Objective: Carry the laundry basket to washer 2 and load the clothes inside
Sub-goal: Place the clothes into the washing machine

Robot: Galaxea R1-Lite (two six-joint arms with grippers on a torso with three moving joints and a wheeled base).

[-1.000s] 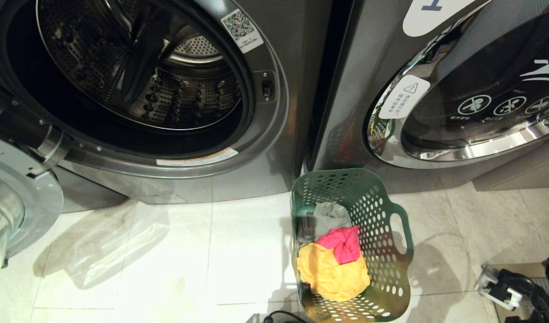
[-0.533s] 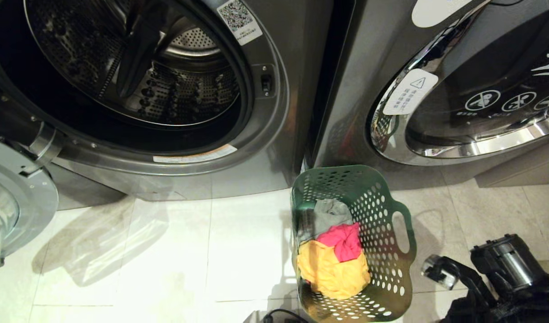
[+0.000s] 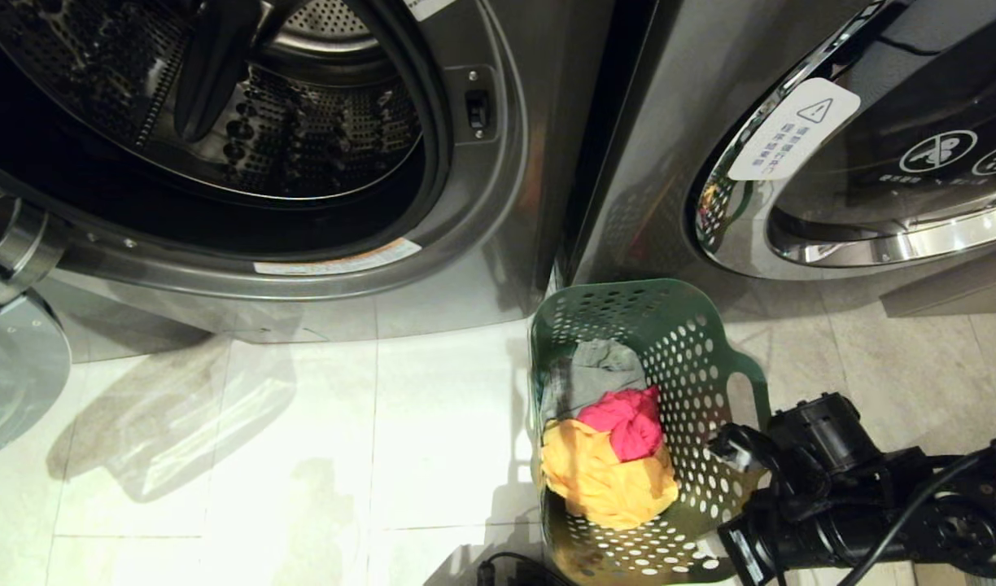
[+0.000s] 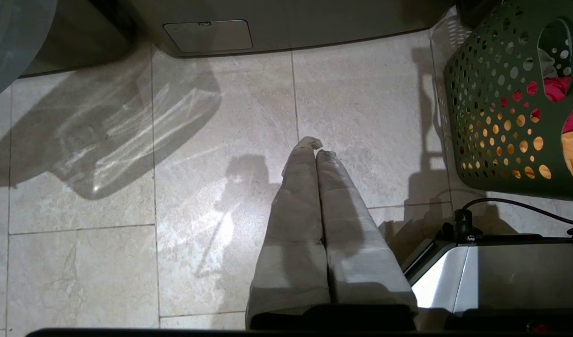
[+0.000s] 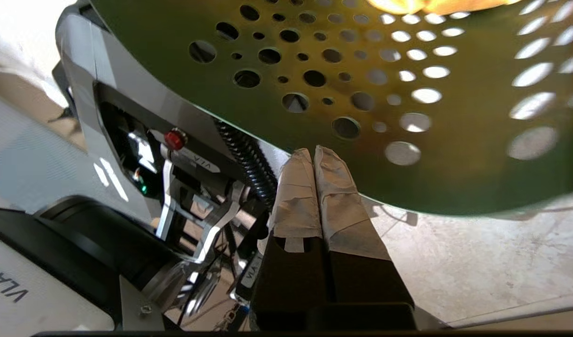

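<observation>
The laundry basket point(image 3: 677, 358) stands upright on the tiled floor point(image 3: 303, 456); I take it as my landmark. Inside it I see the clothes: a grey garment point(image 3: 591, 370) at the far end, a pink-red one point(image 3: 624, 419) in the middle, a yellow one point(image 3: 604, 480) nearest me. Just behind the basket, off its left corner, is a front-load washer point(image 3: 433, 268) with its door point(image 3: 10, 382) swung open and the perforated drum point(image 3: 303, 138) exposed; I cannot read its label from here. Behind the basket's right side is a second washer point(image 3: 669, 163) with its chrome-rimmed door shut. My right claw point(image 5: 314, 154) is closed, fingers pressed together and holding nothing, tips just beside the basket's top rim; whether they touch, I cannot tell. The right arm point(image 3: 832, 496) lies at the basket's right side. My left claw point(image 4: 314, 145) is closed and empty, above the floor to the basket's left, well apart from it.
</observation>
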